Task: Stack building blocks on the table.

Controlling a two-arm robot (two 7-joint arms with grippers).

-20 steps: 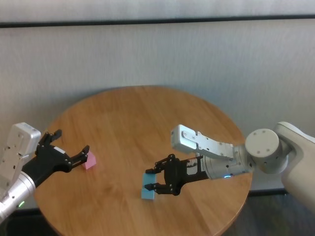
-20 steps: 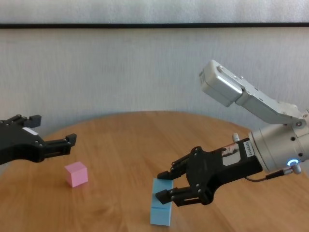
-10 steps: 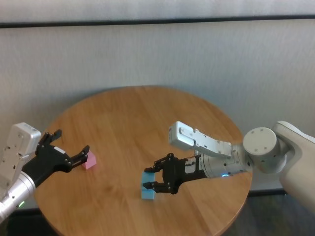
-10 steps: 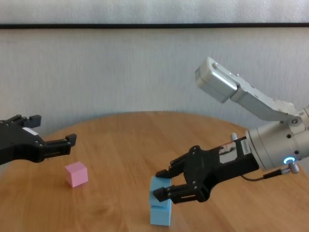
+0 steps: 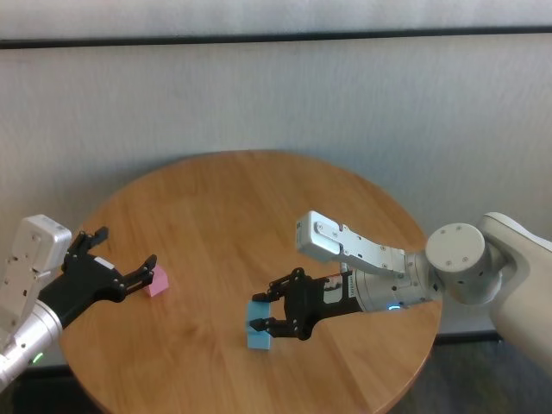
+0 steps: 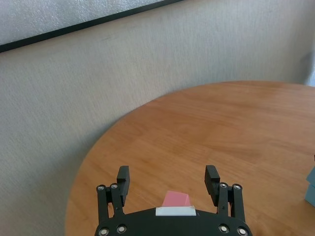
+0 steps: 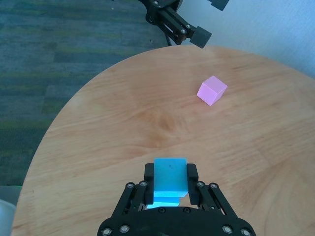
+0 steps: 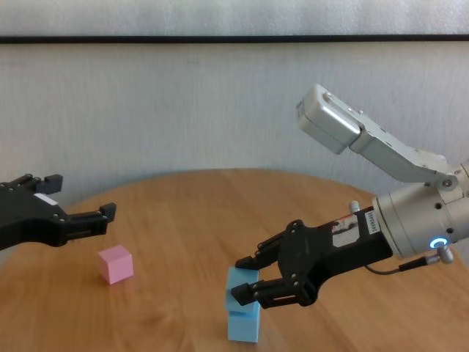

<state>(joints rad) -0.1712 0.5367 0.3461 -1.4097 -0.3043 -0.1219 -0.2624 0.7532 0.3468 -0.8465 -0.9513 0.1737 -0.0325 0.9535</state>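
Note:
My right gripper (image 8: 242, 281) is shut on a light blue block (image 8: 237, 288), pressing it onto a second light blue block (image 8: 243, 327) on the table (image 8: 190, 213). The held block sits slightly tilted and offset to the left. In the right wrist view it (image 7: 170, 177) fills the jaws, and the lower block (image 7: 165, 201) peeks out beneath. A pink block (image 8: 116, 264) stands alone at the left. My left gripper (image 8: 79, 196) hovers open just behind and above it, with the pink block (image 6: 176, 199) low between its fingers and untouched.
The round table (image 5: 241, 207) reaches well past the blue stack at the front. A pale wall runs behind it. My right forearm (image 5: 388, 289) reaches in low over the table's right side.
My right gripper has carried the upper blue block a little to the left over the lower one. The left arm and the pink block have not moved.

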